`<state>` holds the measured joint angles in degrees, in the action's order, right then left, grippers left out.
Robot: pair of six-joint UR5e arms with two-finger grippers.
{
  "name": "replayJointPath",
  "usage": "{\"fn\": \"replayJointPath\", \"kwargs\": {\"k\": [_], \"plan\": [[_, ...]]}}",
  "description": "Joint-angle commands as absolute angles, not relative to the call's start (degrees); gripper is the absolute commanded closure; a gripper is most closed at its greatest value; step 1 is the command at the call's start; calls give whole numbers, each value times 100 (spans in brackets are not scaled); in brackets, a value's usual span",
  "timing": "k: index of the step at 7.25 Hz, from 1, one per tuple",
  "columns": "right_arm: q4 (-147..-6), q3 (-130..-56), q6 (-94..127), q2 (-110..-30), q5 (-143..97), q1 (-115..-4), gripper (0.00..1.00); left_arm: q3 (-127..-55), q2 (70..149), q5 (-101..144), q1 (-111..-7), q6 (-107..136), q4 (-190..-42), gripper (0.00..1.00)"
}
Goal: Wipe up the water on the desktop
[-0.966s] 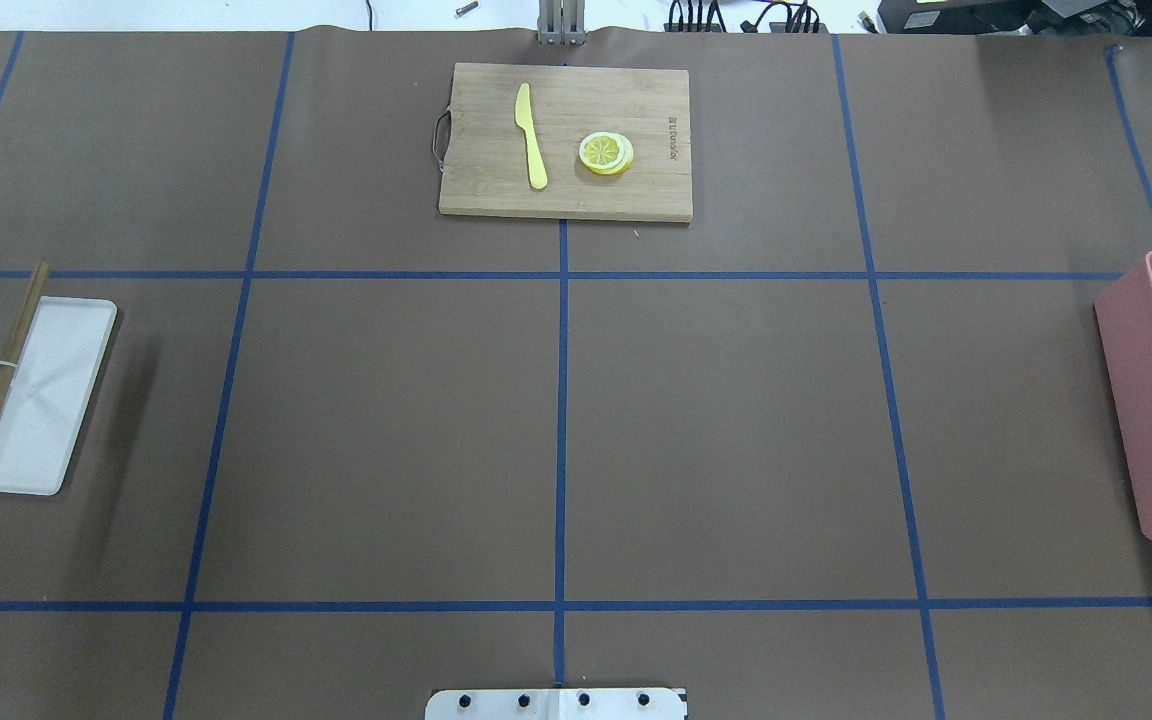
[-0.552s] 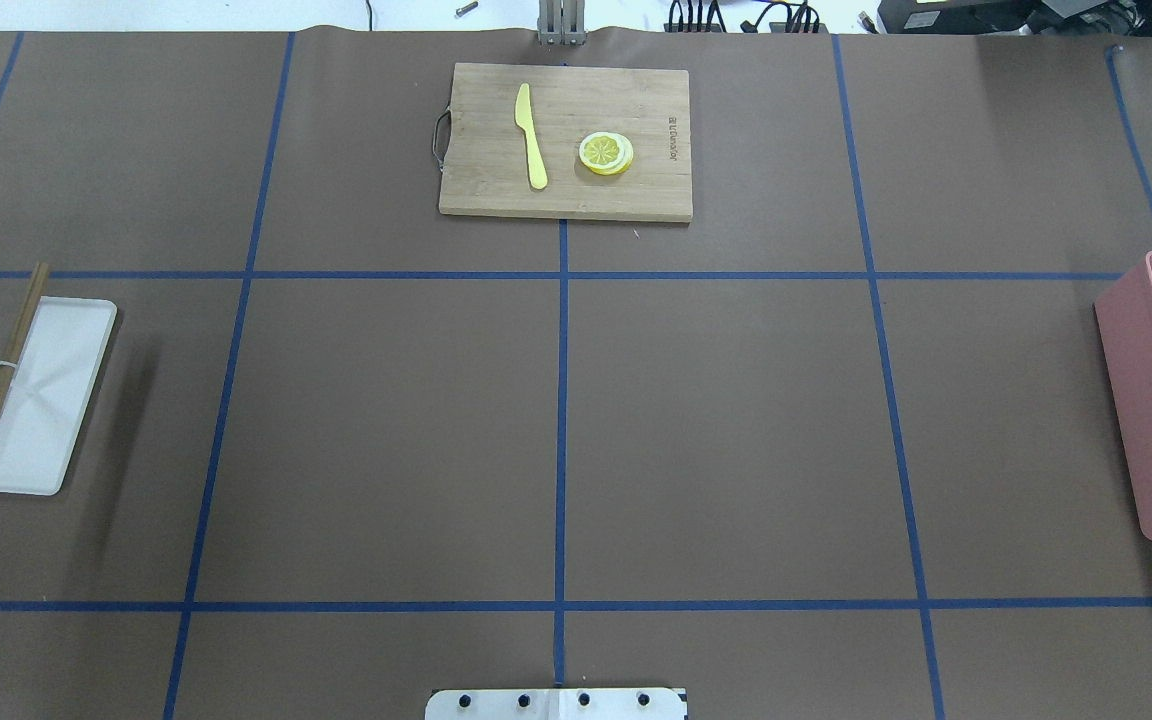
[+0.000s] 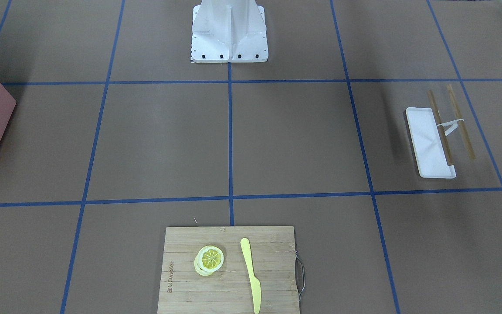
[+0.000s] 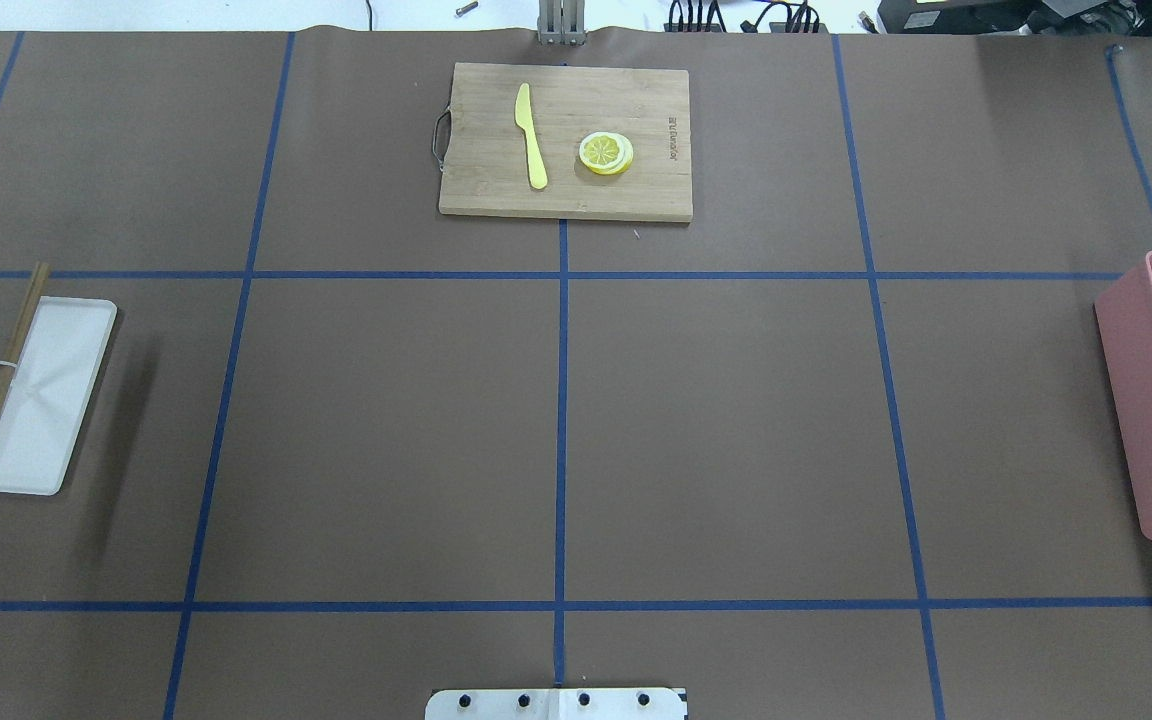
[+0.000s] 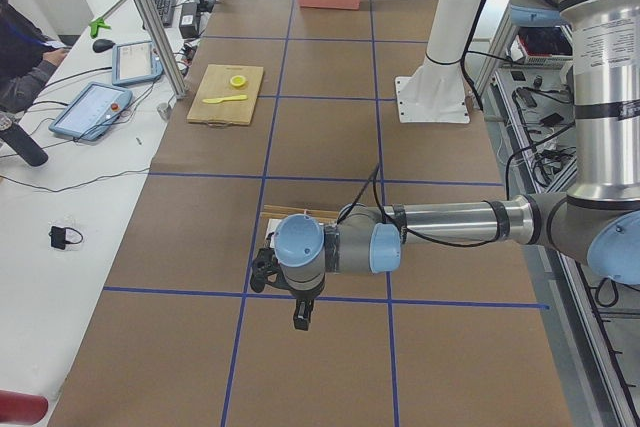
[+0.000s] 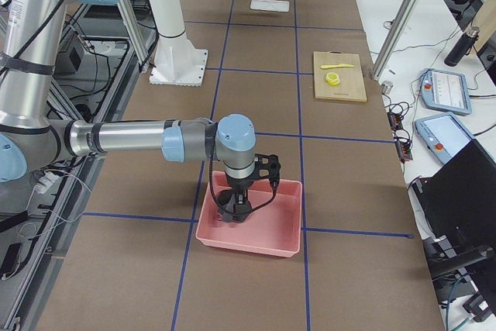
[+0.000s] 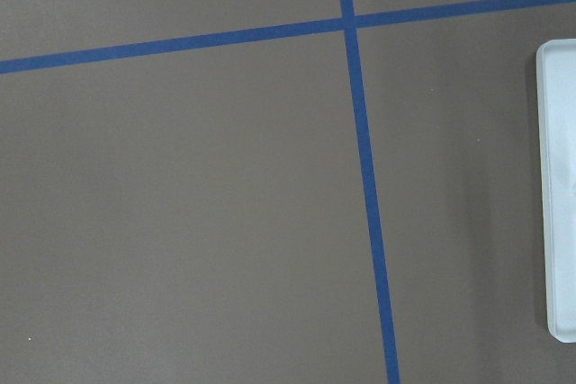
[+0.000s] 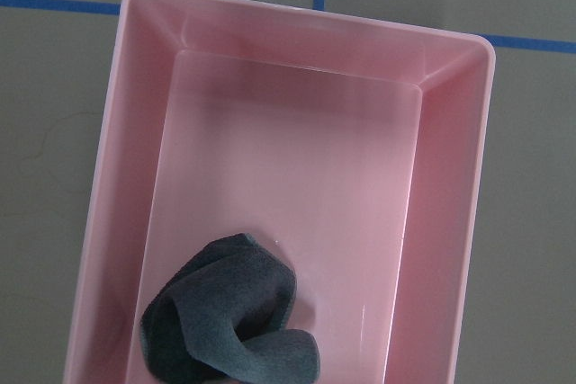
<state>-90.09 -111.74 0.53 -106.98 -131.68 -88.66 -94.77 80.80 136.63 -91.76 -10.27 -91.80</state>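
As the cloth (image 8: 229, 321) lies in the bin (image 8: 135, 177) directly beneath the right gripper (image 6: 236, 208), that arm is nearer; jaw opening indeterminable.

The desktop (image 4: 386, 430) bears cutting board (image 4: 486, 120), tray (image 4: 41, 420), bin (image 4: 1141, 400).

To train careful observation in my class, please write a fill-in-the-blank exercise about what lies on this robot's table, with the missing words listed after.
The dark cloth lies inside the ___ bin.
On the cutting board, lemon slices lie beside a yellow ___.
The tape lines crossing the desktop are ___.
The white tray sits on the robot's ___ side.
Missing words: pink; knife; blue; left.
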Motion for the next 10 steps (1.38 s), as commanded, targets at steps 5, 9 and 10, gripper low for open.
{"fn": "replayJointPath", "kwargs": {"k": [5, 9, 10], "plan": [[-9009, -11311, 53, -10714, -13411, -8868, 0, -9396, 8051, 13685, -9176, -1002, -9185, 2], [-9009, -11408, 53, -10714, -13412, -8859, 0, -9396, 8051, 13685, -9167, -984, -9193, 2], [-9009, -11417, 53, -10714, -13412, -8859, 0, -9396, 8051, 13685, -9176, -984, -9193, 2]]}}
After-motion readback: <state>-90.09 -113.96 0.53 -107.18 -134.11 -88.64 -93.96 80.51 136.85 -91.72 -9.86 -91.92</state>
